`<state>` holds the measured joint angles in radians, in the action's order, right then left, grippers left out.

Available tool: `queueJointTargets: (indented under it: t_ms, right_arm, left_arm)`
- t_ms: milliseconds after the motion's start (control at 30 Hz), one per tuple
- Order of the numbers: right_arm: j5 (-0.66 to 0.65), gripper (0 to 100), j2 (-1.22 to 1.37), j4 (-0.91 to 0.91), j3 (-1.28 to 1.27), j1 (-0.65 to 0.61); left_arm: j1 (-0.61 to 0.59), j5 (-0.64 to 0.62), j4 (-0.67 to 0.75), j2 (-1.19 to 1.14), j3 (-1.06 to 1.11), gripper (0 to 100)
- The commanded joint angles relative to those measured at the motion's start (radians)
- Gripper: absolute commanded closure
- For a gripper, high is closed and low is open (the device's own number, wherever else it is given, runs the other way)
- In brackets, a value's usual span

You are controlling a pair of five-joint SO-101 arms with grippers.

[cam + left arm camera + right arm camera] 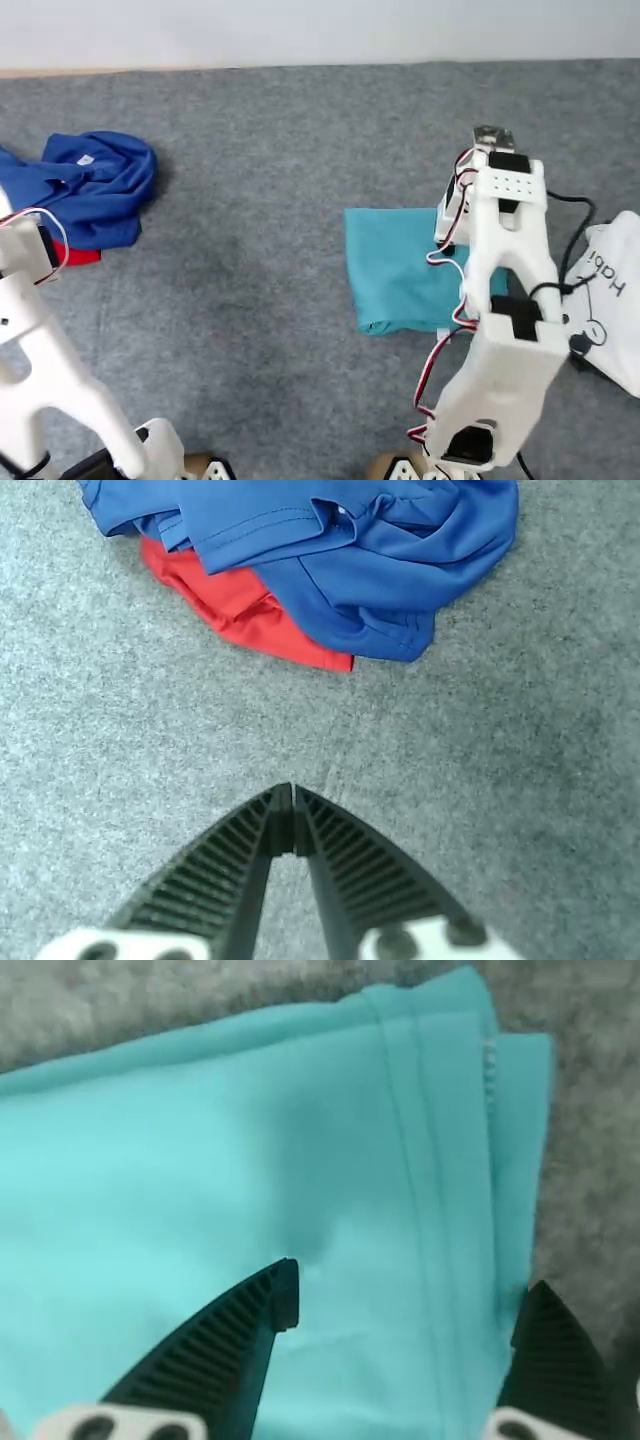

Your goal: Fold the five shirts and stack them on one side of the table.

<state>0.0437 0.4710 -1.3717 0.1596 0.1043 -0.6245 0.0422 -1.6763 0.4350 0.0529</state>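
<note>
High view shows a folded teal shirt (395,270) lying flat a little right of the table's middle, its right part hidden under the right arm (505,300); in the right wrist view the teal shirt (200,1160) lies smooth, with a stitched hem and stacked layers along one edge. A crumpled white shirt (615,300) with dark print lies at the table's right edge, cut by the frame; the arm stands between it and the teal one, and I cannot tell whether the two touch. Well apart, at the left edge, a bunched blue shirt (95,185) lies over a red shirt (78,256); in the left wrist view the blue shirt (330,540) covers most of the red shirt (250,615), which shows as a strip. A grey felt cover (250,300) spreads under everything; a pale wall (300,30) runs behind.

The right arm reaches forward over the teal shirt, red and white wires along it; the right gripper (412,1300) is spread wide above the cloth, one finger (255,1320) over the flat part, the other by the layered edge. The left arm (40,360) rises along the left edge; the left gripper (293,815) has its jaws pressed together on nothing, over bare felt, apart from the red shirt.
</note>
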Motion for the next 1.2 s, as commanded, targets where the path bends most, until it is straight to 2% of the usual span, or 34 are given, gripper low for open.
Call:
queueJointTargets:
  t_ms: [0,300,500,733,833,1033,1167]
  right_arm:
    - [0.008,65.9,0.028,0.013,0.051,0.001]
    - [0.009,66.6,0.131,0.007,0.052,-0.039]
    - [0.0,87.6,0.133,0.007,0.054,-0.035]
    - [-0.009,98.7,0.133,-0.091,0.17,-0.03]
    - [-0.089,98.7,0.133,-0.14,0.232,-0.016]
    - [-0.399,98.8,0.142,-0.179,0.393,0.028]
    - [-0.683,98.8,0.162,-0.179,0.479,0.036]
  left_arm:
    - [0.006,0.002,0.002,0.026,-0.025,99]
    - [0.006,0.002,0.008,0.025,-0.025,99]
    - [0.006,0.002,0.008,0.025,-0.025,99]
    - [0.006,0.002,0.008,0.025,-0.025,99]
    - [0.006,0.002,0.008,0.025,-0.025,99]
    - [0.006,0.002,0.009,0.023,-0.025,99]
    - [0.006,0.002,0.003,0.023,-0.025,99]
